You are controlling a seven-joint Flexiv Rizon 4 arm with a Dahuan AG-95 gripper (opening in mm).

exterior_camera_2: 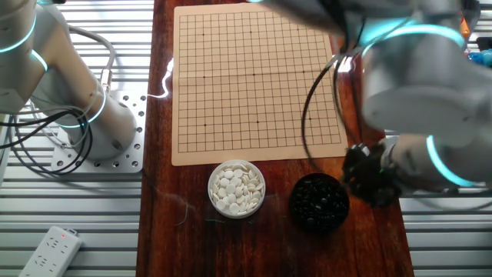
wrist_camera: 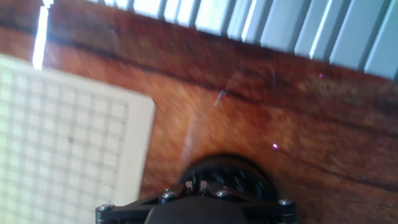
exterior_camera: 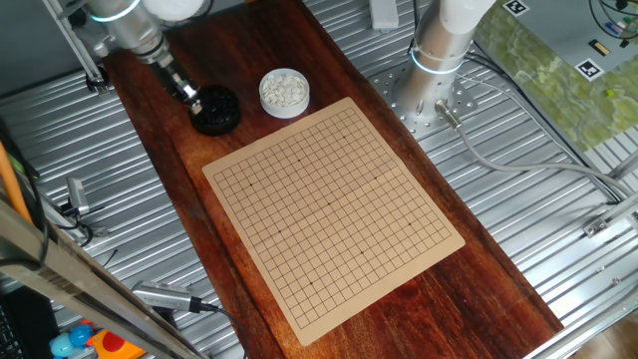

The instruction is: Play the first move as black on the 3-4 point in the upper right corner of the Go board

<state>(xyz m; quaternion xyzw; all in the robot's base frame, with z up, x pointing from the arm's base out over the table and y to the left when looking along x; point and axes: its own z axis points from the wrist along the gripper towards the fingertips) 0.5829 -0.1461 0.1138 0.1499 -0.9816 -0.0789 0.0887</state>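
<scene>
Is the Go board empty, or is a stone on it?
Empty. The board shows only bare grid lines in both fixed views; no stone sits on it.

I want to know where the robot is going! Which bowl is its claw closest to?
The bowl of black stones. The gripper is right at its edge, while the bowl of white stones sits apart, on the bowl's other side.

- Go board (exterior_camera: 334, 209): grid carries no stones; approach from above is unobstructed.
- Off one board edge: black-stone bowl (exterior_camera: 215, 110) and white-stone bowl (exterior_camera: 284, 92), side by side, near but apart.
- End effector (exterior_camera: 189, 95) sits at the black-stone bowl's rim.
- Second arm's base (exterior_camera: 439, 50) stands off the adjacent board edge.
</scene>
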